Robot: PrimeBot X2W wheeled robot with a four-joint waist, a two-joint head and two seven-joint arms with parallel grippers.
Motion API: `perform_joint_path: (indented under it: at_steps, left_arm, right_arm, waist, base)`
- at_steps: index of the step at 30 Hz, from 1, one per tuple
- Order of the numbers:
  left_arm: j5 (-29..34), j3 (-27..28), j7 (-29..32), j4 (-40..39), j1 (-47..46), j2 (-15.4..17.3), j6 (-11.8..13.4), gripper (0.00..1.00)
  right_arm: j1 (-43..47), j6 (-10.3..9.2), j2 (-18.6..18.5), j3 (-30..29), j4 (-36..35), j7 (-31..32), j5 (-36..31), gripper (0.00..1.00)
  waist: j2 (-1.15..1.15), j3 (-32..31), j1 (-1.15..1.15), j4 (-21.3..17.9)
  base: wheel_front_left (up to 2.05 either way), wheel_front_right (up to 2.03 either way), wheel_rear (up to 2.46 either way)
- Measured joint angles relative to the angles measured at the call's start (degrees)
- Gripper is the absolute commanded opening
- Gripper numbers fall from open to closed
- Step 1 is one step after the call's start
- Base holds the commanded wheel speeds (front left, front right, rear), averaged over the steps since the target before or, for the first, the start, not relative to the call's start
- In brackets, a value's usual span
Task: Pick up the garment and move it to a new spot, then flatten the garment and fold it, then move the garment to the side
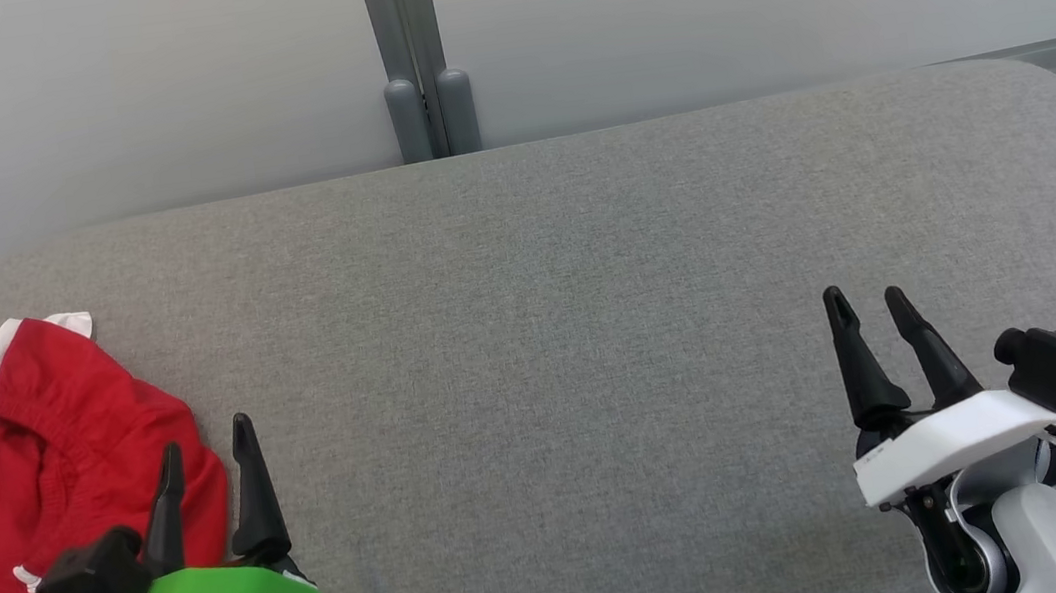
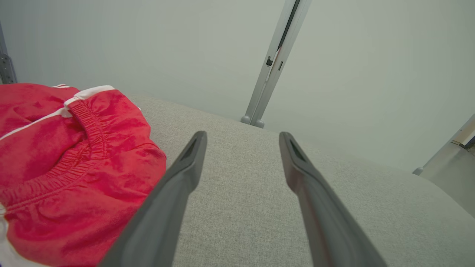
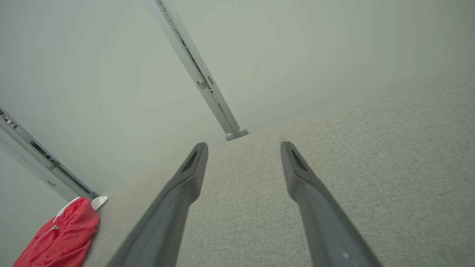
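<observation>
At the left end of the bench (image 1: 543,335), the red garment (image 1: 35,468) lies bunched, its long axis running from the far side toward me, its gathered waistband (image 2: 85,148) uppermost. My left pincer (image 1: 206,437) stands released and empty, just beside the garment's right border. My right pincer (image 1: 862,295), likewise released and empty, sits well apart across bare bench. The left arm is nearer; I judge the pick requires a short shift to my left onto the cloth.

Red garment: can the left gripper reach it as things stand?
Probably yes. The left gripper is open right at the edge of the garment, with nothing between them on the grey surface.
</observation>
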Motion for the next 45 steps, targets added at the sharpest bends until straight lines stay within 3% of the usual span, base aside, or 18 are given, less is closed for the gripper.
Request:
perform_joint_path:
  at_steps: [20, 45]
  left_arm:
    - [8.2, 1.1, -2.6, 0.3, 0.0, 0.0, -1.8, 1.00]
    - [18.0, 0.0, -5.2, -0.7, -0.1, -0.1, -1.3, 1.00]
  right_arm:
    - [-1.5, 0.01, 0.3, 1.5, 0.8, -2.6, -9.2, 1.00]
    - [-2.3, 0.02, 0.3, 2.4, 1.2, -5.2, -18.1, 1.00]
  waist:
    - [0.00, 0.4, 0.00, -0.1]
    - [0.00, 0.3, 0.00, 0.2]
  base:
    - [0.00, 0.00, 0.00]
    - [0.00, 0.00, 0.00]
